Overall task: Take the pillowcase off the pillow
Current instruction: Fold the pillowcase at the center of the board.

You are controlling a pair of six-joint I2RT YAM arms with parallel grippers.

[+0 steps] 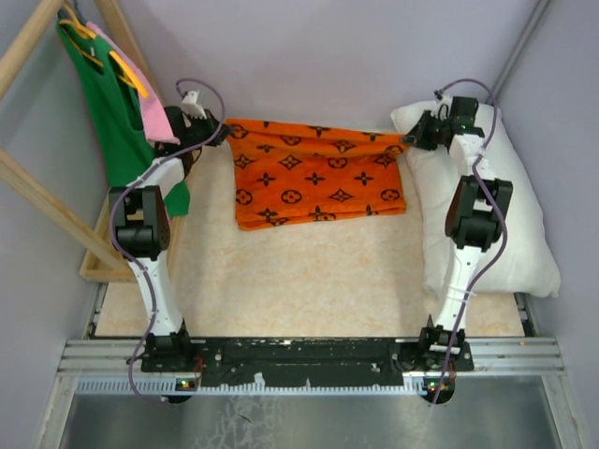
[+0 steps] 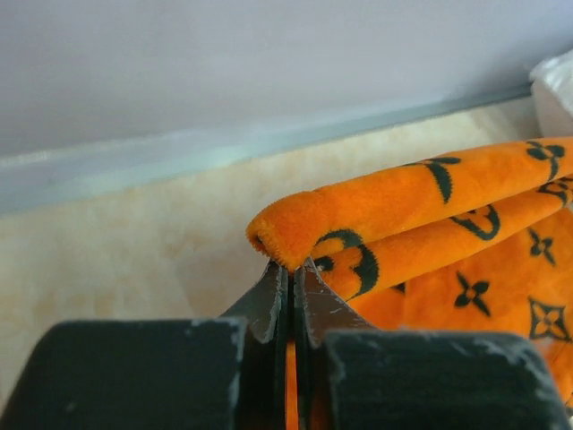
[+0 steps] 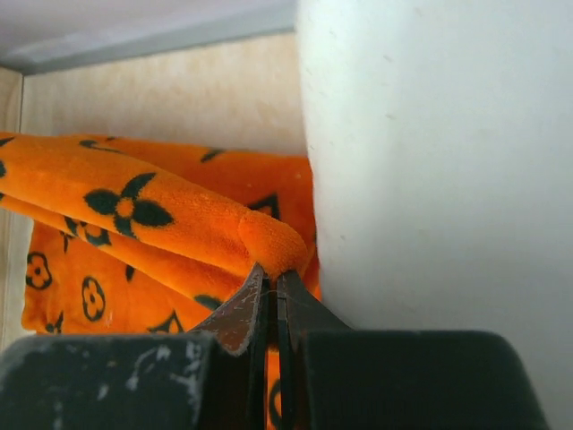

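The orange pillowcase (image 1: 318,173) with black motifs is partly lifted at the back middle of the table, separate from the pillow. The plain white pillow (image 1: 510,238) rests along the right side under the right arm. My left gripper (image 2: 291,267) is shut on the pillowcase's (image 2: 421,215) back left corner, orange fabric pinched between its fingers. My right gripper (image 3: 272,276) is shut on the pillowcase's (image 3: 134,210) back right corner, right beside the pillow (image 3: 439,170). In the top view the left gripper (image 1: 217,129) and right gripper (image 1: 412,142) hold the back edge stretched between them.
A green tank top (image 1: 112,112) and a pink garment (image 1: 140,89) hang from a wooden frame (image 1: 47,201) at the back left, close behind the left arm. Grey walls close the back and sides. Beige table surface (image 1: 299,281) lies in front of the pillowcase.
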